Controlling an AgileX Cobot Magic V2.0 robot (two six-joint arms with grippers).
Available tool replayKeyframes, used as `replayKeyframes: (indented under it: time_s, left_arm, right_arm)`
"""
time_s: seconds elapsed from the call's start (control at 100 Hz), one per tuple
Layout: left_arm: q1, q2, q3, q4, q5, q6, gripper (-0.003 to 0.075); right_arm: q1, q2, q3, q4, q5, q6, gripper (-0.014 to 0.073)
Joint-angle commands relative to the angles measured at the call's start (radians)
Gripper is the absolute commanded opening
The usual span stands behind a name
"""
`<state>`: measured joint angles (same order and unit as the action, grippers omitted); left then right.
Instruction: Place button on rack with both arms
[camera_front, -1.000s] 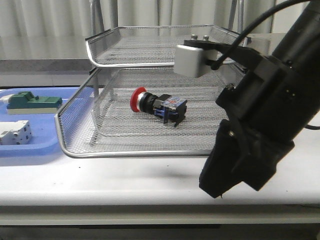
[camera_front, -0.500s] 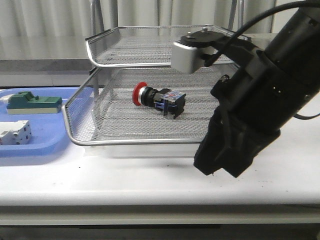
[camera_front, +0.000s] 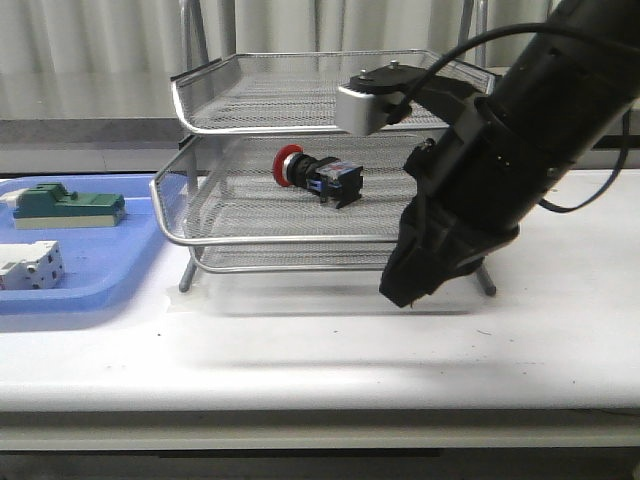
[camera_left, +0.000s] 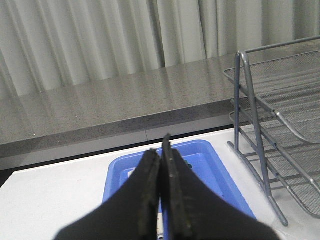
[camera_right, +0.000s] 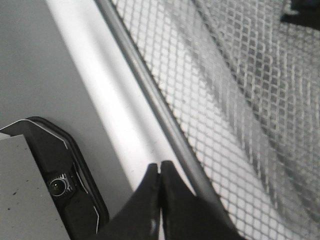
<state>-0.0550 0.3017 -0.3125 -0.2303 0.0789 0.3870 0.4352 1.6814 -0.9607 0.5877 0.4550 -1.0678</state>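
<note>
The button (camera_front: 318, 175), with red cap and black body, lies on its side on the middle tier of the silver wire-mesh rack (camera_front: 172, 237). My right gripper (camera_front: 405, 295) is shut and empty, low at the front right of the rack. In the right wrist view its tips (camera_right: 160, 167) sit right by the tier's front rim (camera_right: 165, 115). My left gripper (camera_left: 162, 150) is shut and empty, held in front of the blue tray (camera_left: 220, 170), with the rack (camera_left: 260, 145) off to its side. The left gripper does not show in the front view.
A flat blue tray (camera_front: 80, 290) lies left of the rack with a green block (camera_front: 65, 205) and a white terminal block (camera_front: 30, 265) in it. The right arm's black body fills the space at the rack's right front. A curtain hangs behind.
The middle tier with the button has slid back, away from the table's front edge, into the rack. My right gripper has moved back along with its front rim.
</note>
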Motion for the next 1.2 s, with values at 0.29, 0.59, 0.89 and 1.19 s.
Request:
replayKeyframes:
  time_s: [0.29, 0.59, 0.89, 1.19]
  left_arm:
    - [0.001, 0.007, -0.027, -0.010, -0.085, -0.008, -0.0020]
    - [0.001, 0.007, -0.027, -0.010, -0.085, -0.008, -0.0020]
    - [0.001, 0.007, -0.027, -0.010, -0.085, -0.008, -0.0020]
    - [0.001, 0.007, -0.027, -0.010, -0.085, -0.008, -0.0020]
  right_arm:
    - [-0.053, 0.004, -0.137, -0.007, -0.021, -0.006, -0.0060]
    - [-0.053, -0.011, -0.137, -0.006, 0.099, 0.072, -0.0060]
    - [-0.055, -0.141, -0.137, -0.134, 0.141, 0.306, -0.0060]
    - [-0.058, -0.328, -0.137, -0.455, 0.204, 0.674, -0.0060]
